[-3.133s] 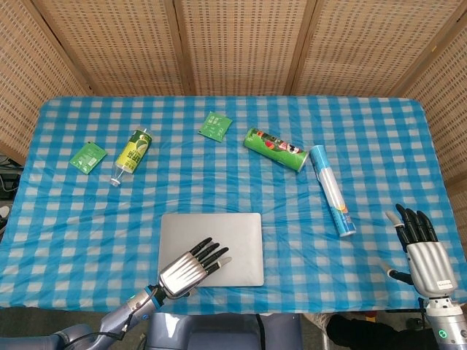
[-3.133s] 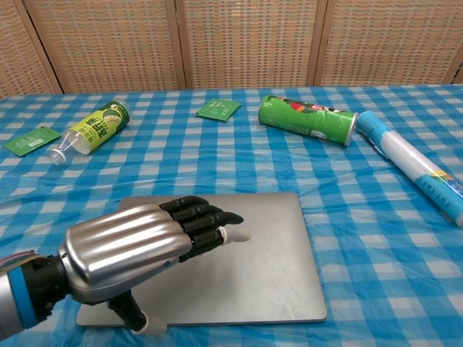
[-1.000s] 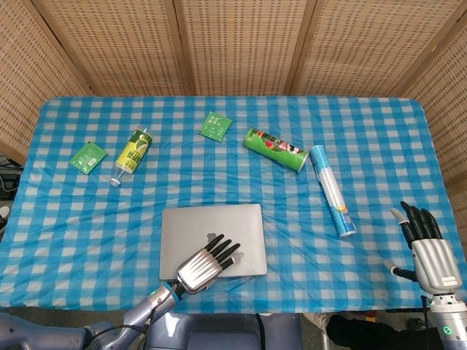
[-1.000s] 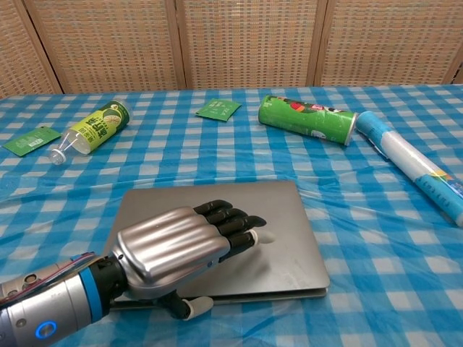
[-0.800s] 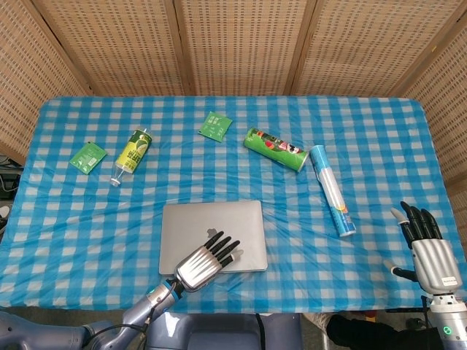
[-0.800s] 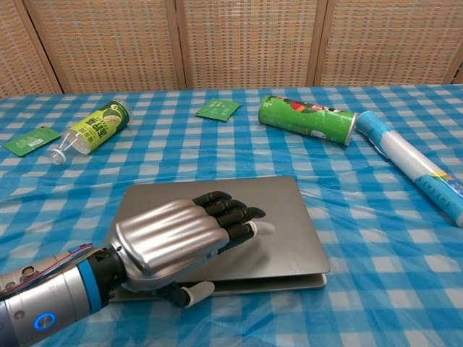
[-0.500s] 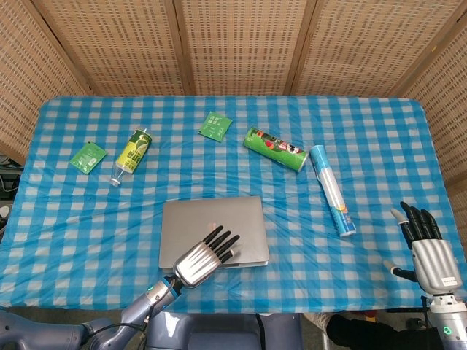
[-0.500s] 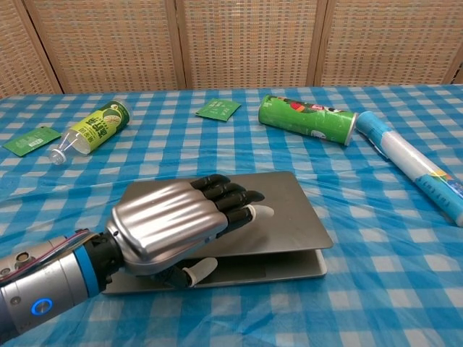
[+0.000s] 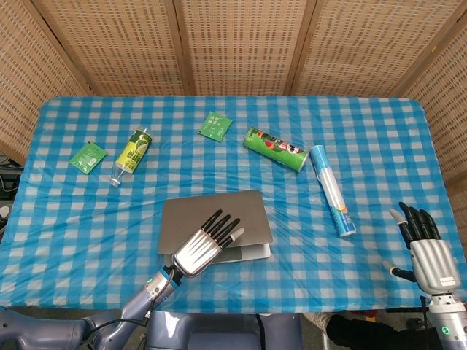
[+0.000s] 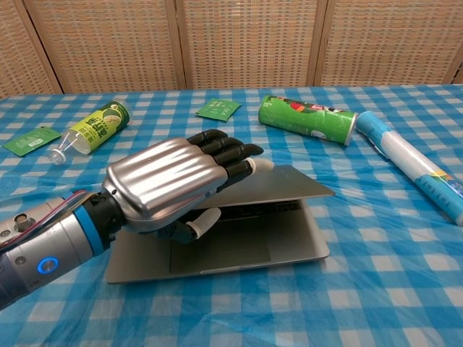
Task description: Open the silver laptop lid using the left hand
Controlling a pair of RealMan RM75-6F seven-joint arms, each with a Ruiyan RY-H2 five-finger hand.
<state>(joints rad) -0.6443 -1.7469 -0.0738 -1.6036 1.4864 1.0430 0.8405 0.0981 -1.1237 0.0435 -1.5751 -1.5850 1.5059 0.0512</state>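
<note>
The silver laptop [image 9: 244, 208] lies near the table's front edge, its lid [image 10: 293, 186] lifted a little off the base [image 10: 239, 249], so a strip of keyboard shows. My left hand [image 9: 201, 248] grips the lid's front edge, with the fingers [image 10: 224, 153] lying on top and the thumb [image 10: 202, 219] underneath. In the chest view the same left hand [image 10: 166, 184] hides the lid's left half. My right hand [image 9: 425, 251] hangs off the table's front right corner, fingers spread and holding nothing.
A green chips can [image 9: 276, 149] and a blue-and-white tube [image 9: 332, 189] lie behind and to the right of the laptop. A yellow-green bottle [image 9: 133, 153] and two green packets [image 9: 214, 125] [image 9: 87, 157] lie at the back left. A blue checked cloth [image 9: 87, 219] covers the table.
My left hand has risen and taken the lid's front edge up with it. The laptop went from flat and closed to partly open. The right hand has hardly moved.
</note>
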